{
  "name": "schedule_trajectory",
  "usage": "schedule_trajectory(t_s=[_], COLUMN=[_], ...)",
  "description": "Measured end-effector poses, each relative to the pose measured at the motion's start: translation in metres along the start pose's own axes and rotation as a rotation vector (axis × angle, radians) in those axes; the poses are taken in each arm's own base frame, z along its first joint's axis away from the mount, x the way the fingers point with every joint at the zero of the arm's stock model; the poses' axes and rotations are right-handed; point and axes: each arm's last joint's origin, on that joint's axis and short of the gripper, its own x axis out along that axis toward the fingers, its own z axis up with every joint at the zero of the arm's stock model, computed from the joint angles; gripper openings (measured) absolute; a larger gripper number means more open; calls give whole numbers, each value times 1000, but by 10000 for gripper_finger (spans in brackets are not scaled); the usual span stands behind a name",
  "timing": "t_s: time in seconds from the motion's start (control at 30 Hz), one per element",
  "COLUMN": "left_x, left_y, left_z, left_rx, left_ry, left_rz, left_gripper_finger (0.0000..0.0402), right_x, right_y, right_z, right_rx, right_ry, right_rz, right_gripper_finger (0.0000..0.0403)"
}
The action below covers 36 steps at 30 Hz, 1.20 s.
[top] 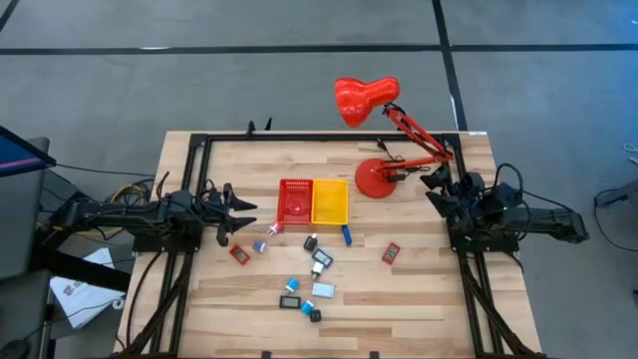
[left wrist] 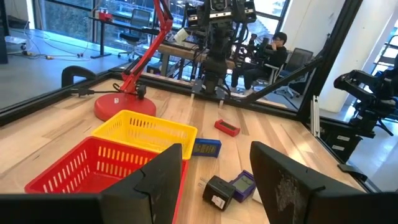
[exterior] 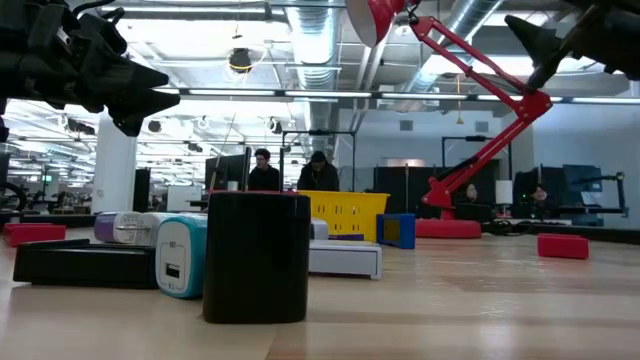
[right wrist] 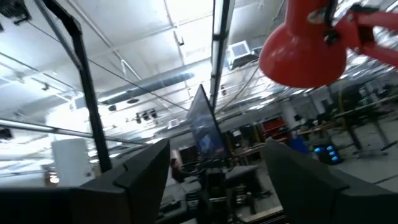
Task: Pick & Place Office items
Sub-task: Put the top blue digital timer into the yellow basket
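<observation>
Both grippers are spread and empty: the left gripper point(top: 242, 215) hangs beside the red bin point(top: 295, 200), the right gripper point(top: 435, 186) by the lamp point(top: 379, 178). Office items point(top: 311, 267) lie scattered on the wooden table point(top: 419, 289). Behind, an office with seated people point(exterior: 263, 170).

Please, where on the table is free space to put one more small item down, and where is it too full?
Bare wood lies along the wooden table front edge right of the small red flat piece, and at the front-left corner below the left gripper. It is crowded in front of the red square bin and yellow square bin.
</observation>
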Motion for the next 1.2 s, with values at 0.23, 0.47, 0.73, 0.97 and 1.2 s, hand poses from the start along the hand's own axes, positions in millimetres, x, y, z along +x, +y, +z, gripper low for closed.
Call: schedule_trajectory(t_s=[0.23, 0.47, 0.73, 0.97, 1.2], left_x=[0, 0, 0, 0, 0], left_y=[0, 0, 0, 0, 0], left_z=[0, 0, 0, 0, 0], left_rx=[5, 6, 7, 8, 14], left_ry=[0, 0, 1, 1, 4], left_rz=[0, 0, -1, -1, 0], left_gripper_finger=[186, 186, 186, 186, 186], right_x=[-1, -2, 10, 71, 133], right_y=[4, 7, 13, 31, 38], right_z=[12, 19, 32, 48, -8], right_rx=[28, 81, 192, 168, 236], right_ry=[-124, -204, -148, 477, 968], right_rz=[30, 62, 18, -298, -670], right_gripper_finger=[296, 297, 297, 297, 297])
